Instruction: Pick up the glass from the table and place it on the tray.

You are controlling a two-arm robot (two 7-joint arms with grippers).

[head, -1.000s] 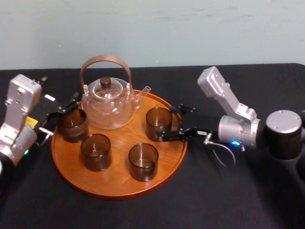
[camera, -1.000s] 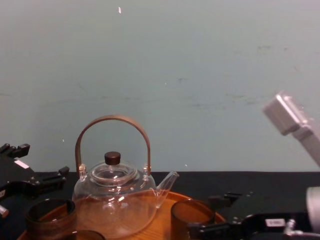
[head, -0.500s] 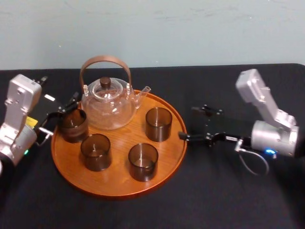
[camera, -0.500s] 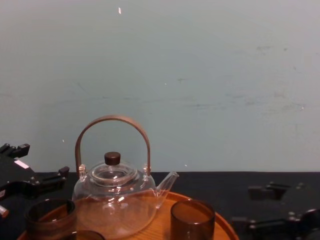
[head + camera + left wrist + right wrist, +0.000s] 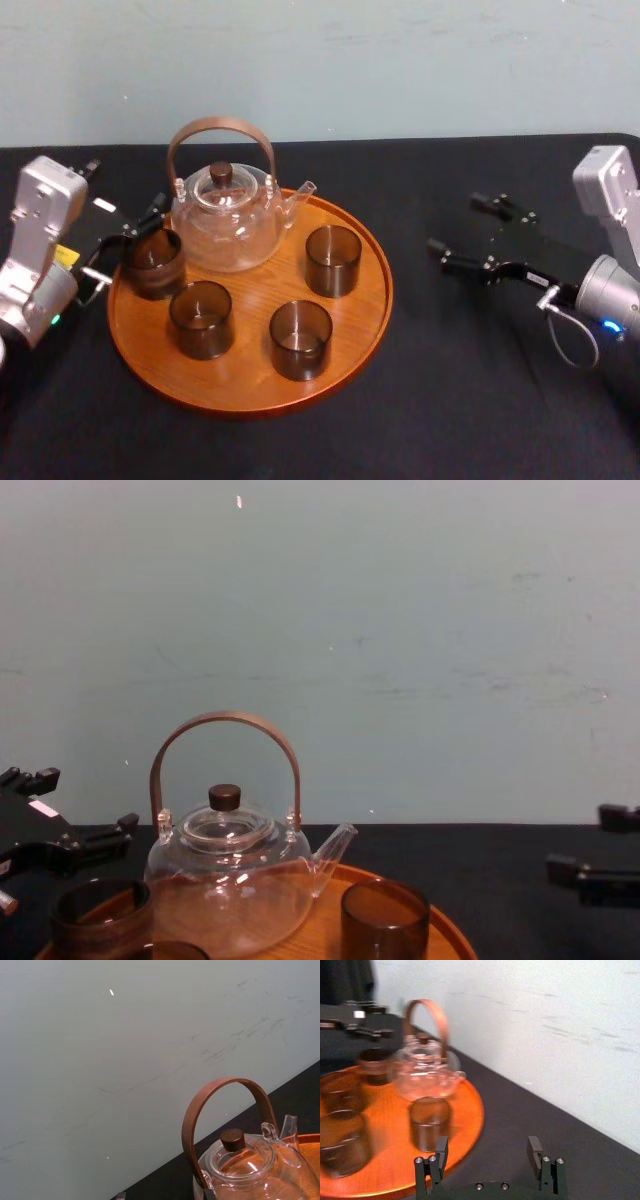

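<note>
Black cloth [image 5: 450, 400], pale wall [image 5: 400, 60]. Glass [image 5: 333, 258] stands on tray [image 5: 250, 300], mid-frame: light, slick, breakable, I'd say; grip its sides. Right gripper [image 5: 455, 225] spread at mid-right, left gripper [image 5: 125, 242] spread at far left.

Smoky glasses [image 5: 334, 259]: four. Glass teapot [image 5: 226, 222]: one. Round wooden tray [image 5: 250, 385]: one. Grippers: two, left gripper [image 5: 130, 245], right gripper [image 5: 455, 222].

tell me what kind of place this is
Likely a robot test bench, not a tea room: a black-covered table against a bare wall, a glass teapot on a wooden tray, and robot arms either side, left claw at the tray's edge, right claw open over the cloth.
</note>
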